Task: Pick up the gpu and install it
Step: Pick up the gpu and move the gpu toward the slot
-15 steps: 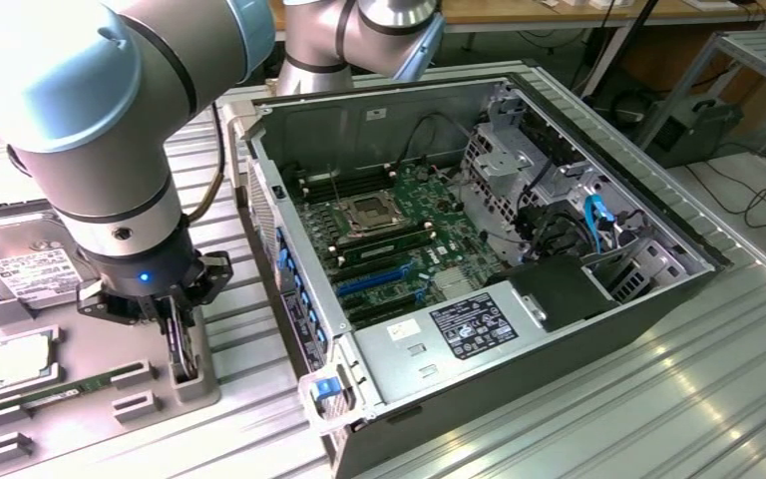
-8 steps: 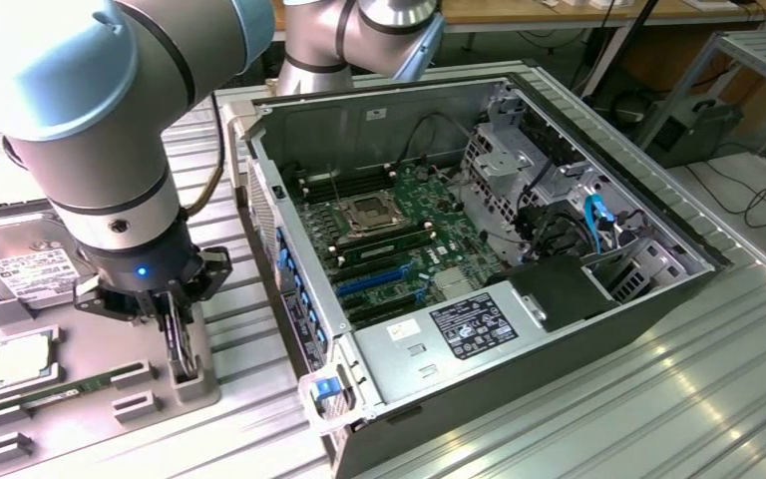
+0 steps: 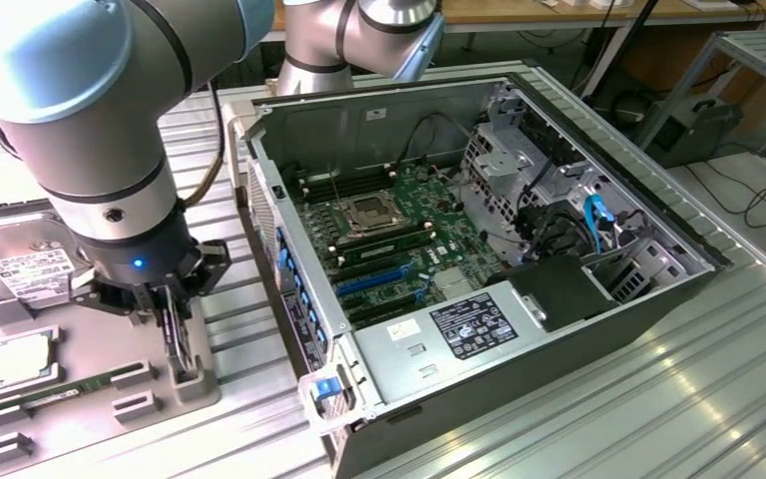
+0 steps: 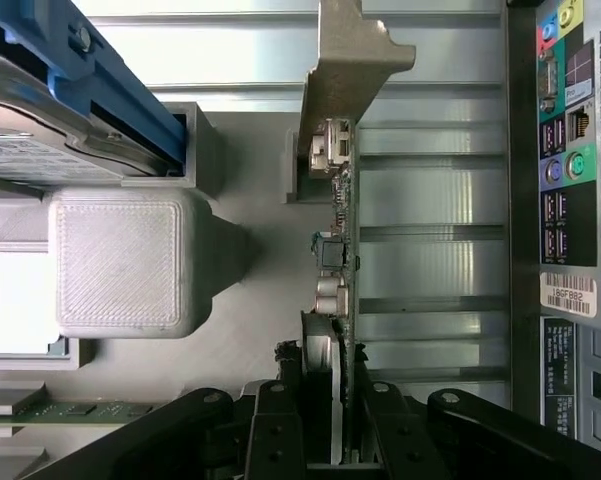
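The tool (image 3: 171, 317) sits in the lower left of the exterior view, at the end of the grey arm (image 3: 84, 130). It points straight down over a grey parts tray (image 3: 243, 374) on the ribbed metal counter (image 3: 649, 399). Its black fingers (image 4: 280, 410) are pressed together on the gpu (image 3: 184, 349), one on each face of the thin card.

The gpu stands upright on its edge, its lower end at a small grey slotted stand (image 3: 196, 387) on the tray. Whether it is seated in the slot or lifted just clear, I cannot tell. In the wrist view the gpu (image 4: 348, 230) shows edge-on, with its silver bracket (image 4: 352, 60) at the end far from the fingers.

The open computer case (image 3: 490, 369) lies on its side just beside the tray, filling the middle of the exterior view, its motherboard (image 3: 397, 230) exposed. On the tray at the exterior view's left are a hard drive (image 3: 17, 261) and a green memory stick (image 3: 57, 391).
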### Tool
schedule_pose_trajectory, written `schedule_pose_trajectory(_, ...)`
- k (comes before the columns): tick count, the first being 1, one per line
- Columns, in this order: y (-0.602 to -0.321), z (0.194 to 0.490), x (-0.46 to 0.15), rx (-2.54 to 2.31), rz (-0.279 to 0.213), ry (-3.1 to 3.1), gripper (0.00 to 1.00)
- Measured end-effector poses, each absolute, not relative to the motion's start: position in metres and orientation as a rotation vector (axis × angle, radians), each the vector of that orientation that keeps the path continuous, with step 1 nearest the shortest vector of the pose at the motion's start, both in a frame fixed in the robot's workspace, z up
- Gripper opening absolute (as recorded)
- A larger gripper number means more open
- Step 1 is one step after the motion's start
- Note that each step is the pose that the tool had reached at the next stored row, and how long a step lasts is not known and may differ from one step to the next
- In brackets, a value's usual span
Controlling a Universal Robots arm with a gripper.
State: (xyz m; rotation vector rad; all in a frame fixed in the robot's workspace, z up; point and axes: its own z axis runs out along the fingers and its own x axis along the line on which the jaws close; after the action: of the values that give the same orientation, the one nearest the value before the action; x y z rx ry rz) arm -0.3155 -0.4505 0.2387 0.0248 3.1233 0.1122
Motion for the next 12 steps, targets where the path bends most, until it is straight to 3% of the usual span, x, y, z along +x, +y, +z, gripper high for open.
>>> schedule_pose_trajectory(12,-0.451,0.250,-0.316,0.025,0.112,3.123,0.27)
